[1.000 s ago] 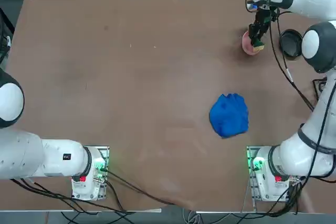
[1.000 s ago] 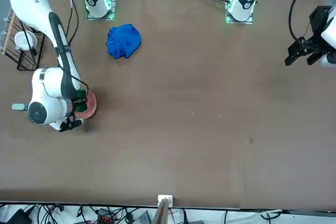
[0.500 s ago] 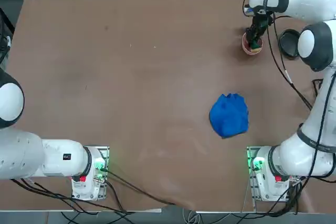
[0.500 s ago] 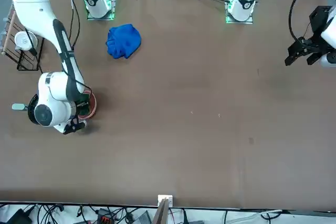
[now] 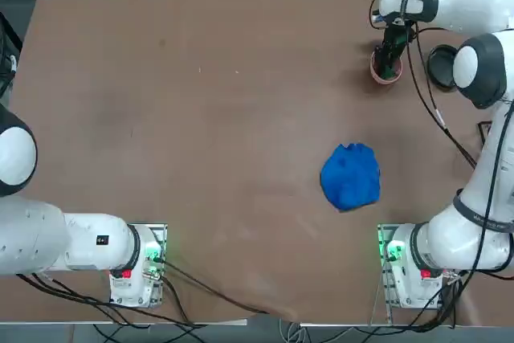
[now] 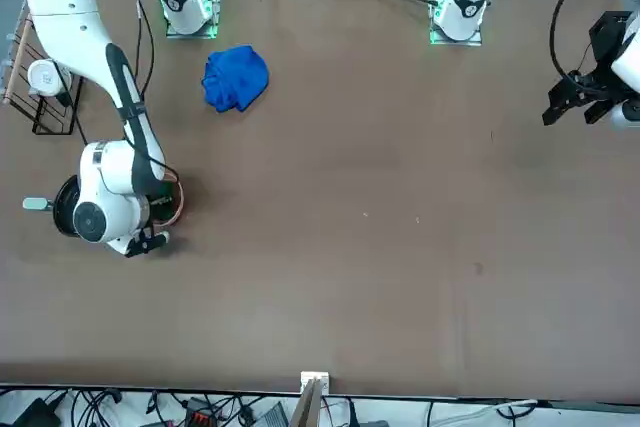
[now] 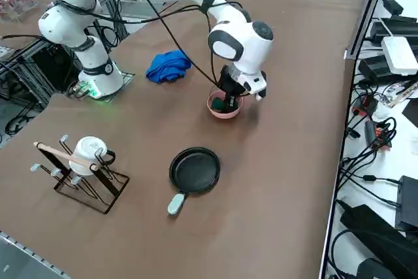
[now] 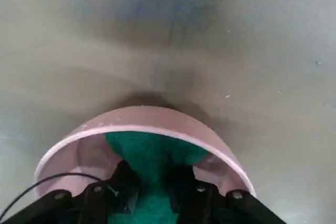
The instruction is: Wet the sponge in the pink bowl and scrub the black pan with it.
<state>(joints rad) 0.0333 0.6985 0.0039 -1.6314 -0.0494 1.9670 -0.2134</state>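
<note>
Nearest the arm bases, the crumpled blue cloth [image 5: 351, 176] lies on the brown table [image 5: 201, 134], a little ahead of the right arm's base and well apart from everything else. Farther out, toward the table's far right corner in the top view, the right gripper [image 8: 152, 184] points down into the pink bowl [image 8: 137, 120]. Its jaws are pinched tight on the sponge [image 8: 151, 156], whose green face bulges between the two black fingers [image 8: 123, 179] and sits inside the bowl, below the rim. From the right side view the gripper [image 7: 230, 100] and the sponge [image 7: 218, 103] are both sunk in the bowl [image 7: 222, 112], with the white wrist directly above. The black pan [image 7: 194, 170] rests flat on the table just beside the bowl, on the robot's right, not touching it; its short pale handle [image 7: 175, 203] points away from the bowl. Beyond the pan, at the table's right edge, a wire rack [image 7: 81, 181] holds a white mug [image 7: 88, 152].
</note>
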